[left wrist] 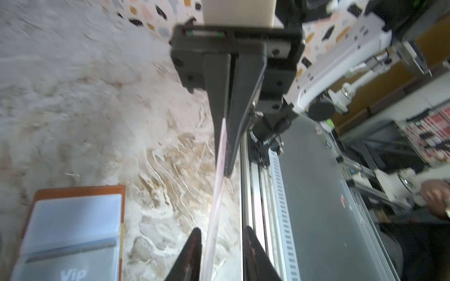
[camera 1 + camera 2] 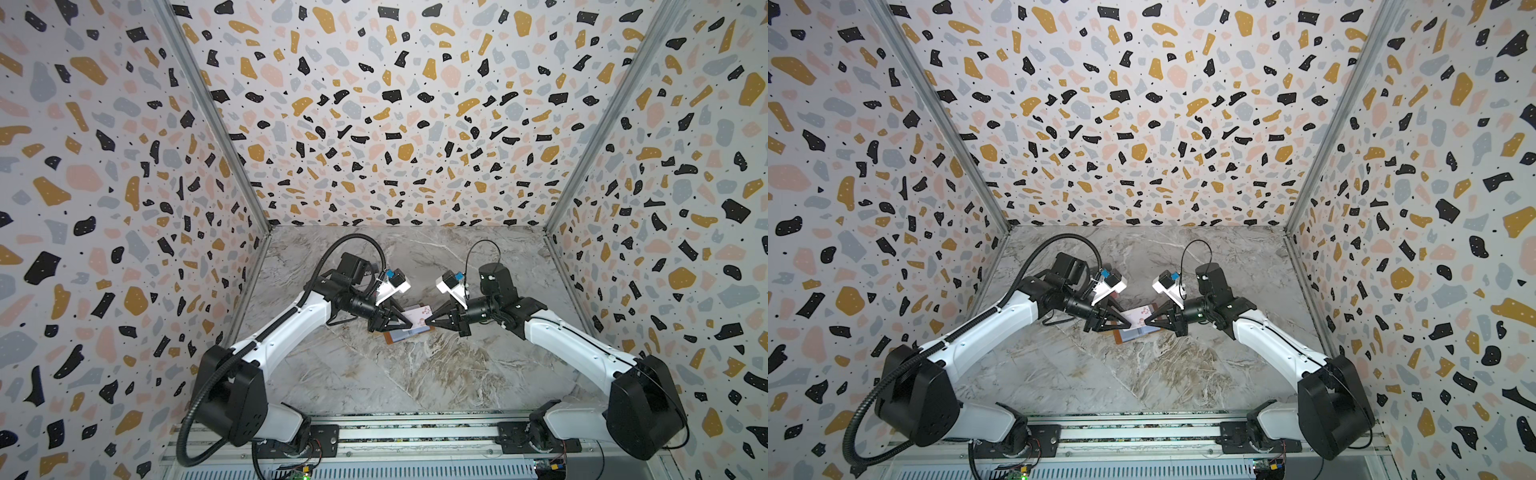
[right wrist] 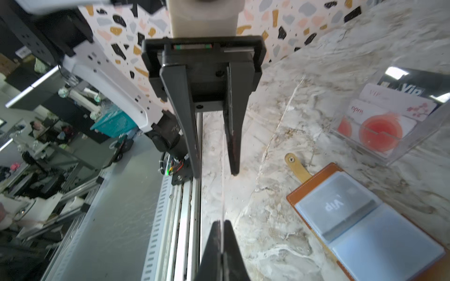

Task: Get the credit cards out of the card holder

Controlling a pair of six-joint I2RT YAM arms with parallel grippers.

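The cell is enclosed on three sides by walls (image 2: pixel 374 104) papered in a terrazzo pattern of black, ochre, pink and grey flecks on white. The corners are framed by aluminium posts (image 2: pixel 212 112). The tabletop (image 2: pixel 374 374) is finished in grey marble veined with brown. Its near edge is bounded by a metal rail (image 2: pixel 395 432) and a slotted grey strip (image 2: pixel 374 473). Beyond, a teal basket (image 3: pixel 114 125) is seen among blurred furniture in the right wrist view.

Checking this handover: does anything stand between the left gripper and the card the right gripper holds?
Nothing visible does. The card sits edge-on between the open jaws of the left gripper, while the right gripper is shut on its other end. The card holder lies clear of them.
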